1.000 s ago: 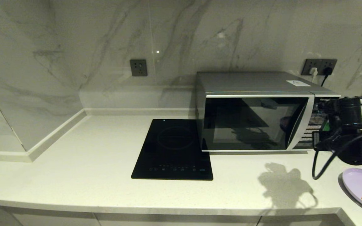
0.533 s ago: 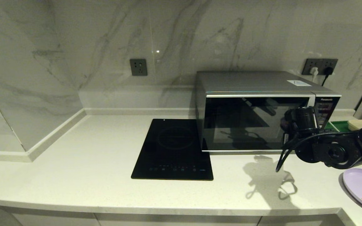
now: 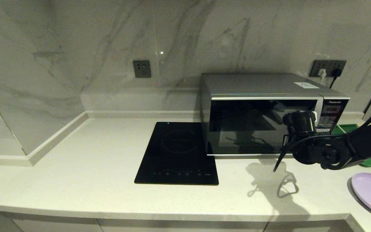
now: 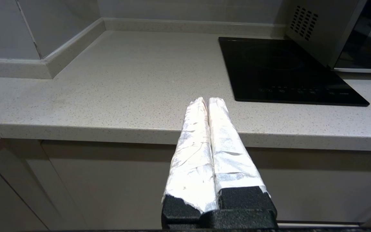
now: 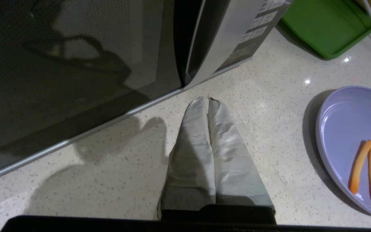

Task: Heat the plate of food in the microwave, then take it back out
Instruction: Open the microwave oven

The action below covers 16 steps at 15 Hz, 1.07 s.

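Plate of food (image 5: 346,129) lies beside the right gripper (image 5: 208,99), fingers pressed together, seemingly empty.

Pale speckled stone countertop (image 3: 76,180); grey-veined marble wall (image 3: 92,38); dark socket (image 3: 141,69) at 11 o'clock; double socket (image 3: 328,68), plugs inserted, at 2 o'clock; cabinet fronts (image 4: 92,183) below.

I see a speckled, stone-like worktop (image 3: 76,180) with a soft sheen, backed by a polished marble-look wall (image 3: 92,42). The microwave (image 3: 262,87) has brushed silver metal casing and a dark, mirror-glossy glass door; at its 9 o'clock lies a glossy black glass cooktop (image 3: 177,154). Both my pincers, left (image 4: 208,100) and right (image 5: 208,99), wear crinkled matt tape. The plate of food (image 5: 343,122) looks like smooth, glossy plastic.
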Motion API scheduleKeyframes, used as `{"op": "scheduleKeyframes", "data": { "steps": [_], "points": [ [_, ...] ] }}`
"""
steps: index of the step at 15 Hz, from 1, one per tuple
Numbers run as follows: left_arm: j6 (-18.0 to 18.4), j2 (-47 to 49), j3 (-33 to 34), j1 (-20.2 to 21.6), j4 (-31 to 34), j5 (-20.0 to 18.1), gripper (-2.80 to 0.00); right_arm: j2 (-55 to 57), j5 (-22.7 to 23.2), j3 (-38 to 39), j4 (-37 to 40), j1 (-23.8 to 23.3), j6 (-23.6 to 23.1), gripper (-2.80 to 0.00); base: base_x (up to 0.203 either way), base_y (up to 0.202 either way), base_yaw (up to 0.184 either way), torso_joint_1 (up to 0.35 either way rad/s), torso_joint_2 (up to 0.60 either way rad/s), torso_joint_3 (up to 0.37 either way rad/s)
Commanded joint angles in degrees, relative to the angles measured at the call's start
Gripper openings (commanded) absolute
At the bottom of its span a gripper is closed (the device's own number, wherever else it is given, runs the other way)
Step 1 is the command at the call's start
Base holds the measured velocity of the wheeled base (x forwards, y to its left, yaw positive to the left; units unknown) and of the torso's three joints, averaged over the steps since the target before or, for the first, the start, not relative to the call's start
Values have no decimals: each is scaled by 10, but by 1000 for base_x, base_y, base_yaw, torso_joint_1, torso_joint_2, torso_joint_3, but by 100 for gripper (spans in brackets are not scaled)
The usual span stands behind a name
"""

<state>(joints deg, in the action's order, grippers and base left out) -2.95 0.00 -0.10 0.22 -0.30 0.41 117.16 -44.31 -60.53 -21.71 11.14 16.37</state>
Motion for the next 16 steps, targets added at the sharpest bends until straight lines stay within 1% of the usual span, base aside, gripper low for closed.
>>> {"op": "scheduleKeyframes", "data": {
  "steps": [1, 6, 7, 16],
  "points": [
    [0, 0, 0, 0, 0, 0, -280, -2, -4, -8, -2, -1, 1, -280, 0, 0, 0, 0, 0, 0],
    [0, -1, 0, 0, 0, 0, -280, -15, -6, -2, -1, -2, 0, -280, 0, 0, 0, 0, 0, 0],
    [0, -1, 0, 0, 0, 0, -280, -22, -6, 5, -1, -2, 0, 0, 0, 0, 0, 0, 0, 0],
    [0, 0, 0, 0, 0, 0, -280, -34, -6, 7, -1, -8, -6, 0, 0, 0, 0, 0, 0, 0]
  ]
}}
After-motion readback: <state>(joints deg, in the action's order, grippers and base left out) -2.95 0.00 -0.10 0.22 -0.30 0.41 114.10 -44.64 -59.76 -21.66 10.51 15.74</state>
